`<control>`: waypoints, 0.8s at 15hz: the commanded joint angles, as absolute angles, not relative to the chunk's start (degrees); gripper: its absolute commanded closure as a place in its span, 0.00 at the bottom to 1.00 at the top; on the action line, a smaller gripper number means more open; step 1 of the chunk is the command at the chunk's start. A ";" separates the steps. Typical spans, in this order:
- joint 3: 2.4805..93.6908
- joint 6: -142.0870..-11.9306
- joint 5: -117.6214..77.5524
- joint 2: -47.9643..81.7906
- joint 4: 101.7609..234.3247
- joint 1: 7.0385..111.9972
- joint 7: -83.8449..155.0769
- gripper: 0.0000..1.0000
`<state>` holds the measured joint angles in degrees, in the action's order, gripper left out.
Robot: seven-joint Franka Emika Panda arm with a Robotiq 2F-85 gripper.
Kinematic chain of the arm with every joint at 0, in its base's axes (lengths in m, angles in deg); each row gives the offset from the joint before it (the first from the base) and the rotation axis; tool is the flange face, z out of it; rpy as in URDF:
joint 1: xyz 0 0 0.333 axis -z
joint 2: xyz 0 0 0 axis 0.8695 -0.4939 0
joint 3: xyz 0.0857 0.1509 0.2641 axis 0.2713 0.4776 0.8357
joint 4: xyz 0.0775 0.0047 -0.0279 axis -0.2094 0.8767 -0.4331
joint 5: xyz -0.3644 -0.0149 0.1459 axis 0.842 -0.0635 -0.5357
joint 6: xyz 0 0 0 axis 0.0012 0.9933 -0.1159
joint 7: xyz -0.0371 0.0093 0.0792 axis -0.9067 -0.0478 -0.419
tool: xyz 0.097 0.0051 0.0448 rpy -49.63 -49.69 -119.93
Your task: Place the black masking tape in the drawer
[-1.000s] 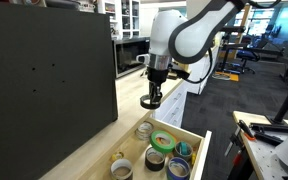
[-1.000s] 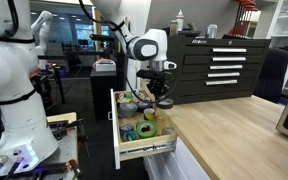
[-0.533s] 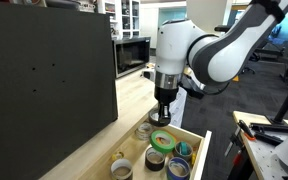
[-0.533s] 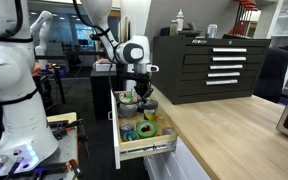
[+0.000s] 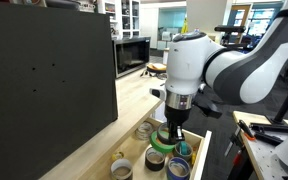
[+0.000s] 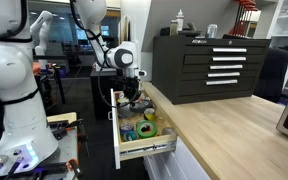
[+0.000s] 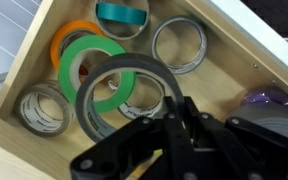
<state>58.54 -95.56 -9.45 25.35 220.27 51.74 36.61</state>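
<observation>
Gripping the black masking tape (image 7: 87, 95) between closed jaws, just above a green roll (image 7: 84, 50) inside the open drawer (image 7: 224, 85); seems nearly finished; only left to lower, release, withdraw.

- Arm (image 5: 224, 68) is showing glossy white rounded shells in both exterior views.
- A silver collar is ringing its lower end.
- Gripper (image 7: 181, 112) is looking matte black, with angular linkages.
</observation>
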 commanded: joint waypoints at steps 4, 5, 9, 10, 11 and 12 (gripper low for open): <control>60.58 -103.08 -9.03 23.25 223.20 49.25 36.61 0.93; 60.86 -103.82 -8.91 22.21 222.49 48.83 36.88 0.93; 60.86 -106.24 -8.49 17.38 219.04 47.23 38.41 0.93; 60.71 -106.73 -8.37 15.89 217.83 47.07 39.29 0.93; 60.84 -106.77 -8.81 14.45 216.49 47.11 40.31 0.93; 60.74 -106.89 -8.89 12.92 215.12 47.14 41.16 0.93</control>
<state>61.34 -105.40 -9.44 17.37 219.10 47.55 38.67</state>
